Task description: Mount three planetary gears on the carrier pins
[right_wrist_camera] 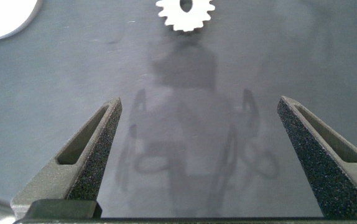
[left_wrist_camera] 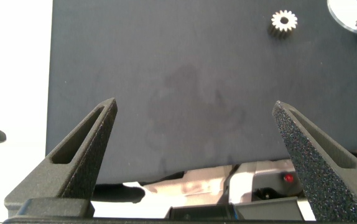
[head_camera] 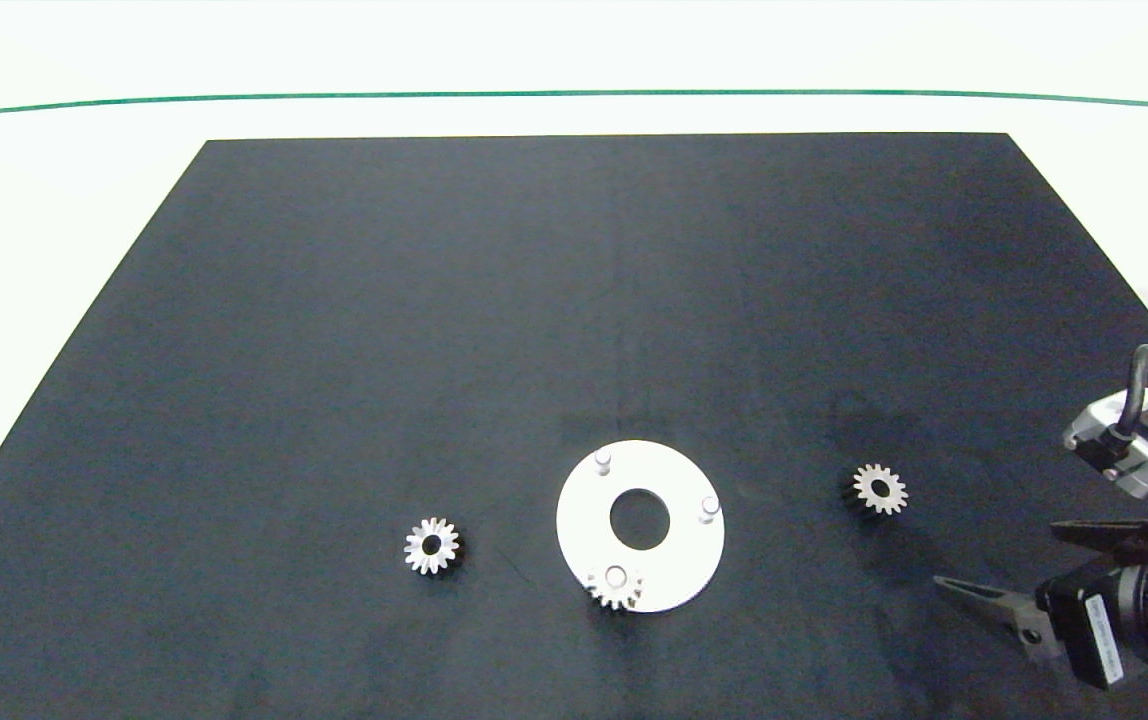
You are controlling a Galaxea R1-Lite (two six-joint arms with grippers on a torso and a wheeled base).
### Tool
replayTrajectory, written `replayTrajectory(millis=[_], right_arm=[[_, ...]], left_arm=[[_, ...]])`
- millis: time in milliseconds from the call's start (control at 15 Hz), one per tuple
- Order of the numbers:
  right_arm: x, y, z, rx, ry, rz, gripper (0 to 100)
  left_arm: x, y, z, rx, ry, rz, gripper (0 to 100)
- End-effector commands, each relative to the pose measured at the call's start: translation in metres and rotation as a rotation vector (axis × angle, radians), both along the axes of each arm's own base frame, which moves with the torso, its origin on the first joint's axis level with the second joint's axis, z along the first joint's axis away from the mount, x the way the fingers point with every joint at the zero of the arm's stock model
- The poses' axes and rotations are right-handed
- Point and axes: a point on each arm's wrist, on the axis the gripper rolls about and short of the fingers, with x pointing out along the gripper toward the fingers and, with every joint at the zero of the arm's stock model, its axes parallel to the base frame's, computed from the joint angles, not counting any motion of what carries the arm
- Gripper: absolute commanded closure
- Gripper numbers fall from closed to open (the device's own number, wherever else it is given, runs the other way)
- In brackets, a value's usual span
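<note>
A white carrier disc lies low and centre in the head view on a black mat, with one planetary gear already seated on the pin at its lower edge, while the other two carrier pins, at the disc's upper left and right rim, stand bare. Two gears remain loose and flat on the mat: one to the left of the disc, the other to its right. The right gripper enters at the lower right corner of the frame, its two fingers spread wide and holding nothing; the right-hand gear lies up and to the left of its tips, near but not between them, and the right wrist camera shows that gear ahead of the open fingers, roughly centred on the gap. This arm looks the nearer for that gear, which, lying flat with its bore upward, would likely be taken across its toothed rim. The left gripper, outside the head view, is likewise wide open and empty, with the left-hand gear well ahead of it. A small white label on the right wrist housing is too small to read.
</note>
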Motion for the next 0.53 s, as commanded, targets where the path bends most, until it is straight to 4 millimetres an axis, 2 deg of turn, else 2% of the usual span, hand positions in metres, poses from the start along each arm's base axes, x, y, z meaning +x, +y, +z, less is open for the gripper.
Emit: replayTrajectory(millis=[67, 533], right_arm=[[0.016, -0.002, -0.003, -0.015, 0.011, -0.023, 0], [0.058, 0.016, -0.018, 0.012, 0.012, 0.001, 0]], left_arm=[[-0.002, 0.0, 0.002, 0.001, -0.005, -0.002, 0], [-0.001, 0.0, 0.002, 0.001, -0.001, -0.002, 0]])
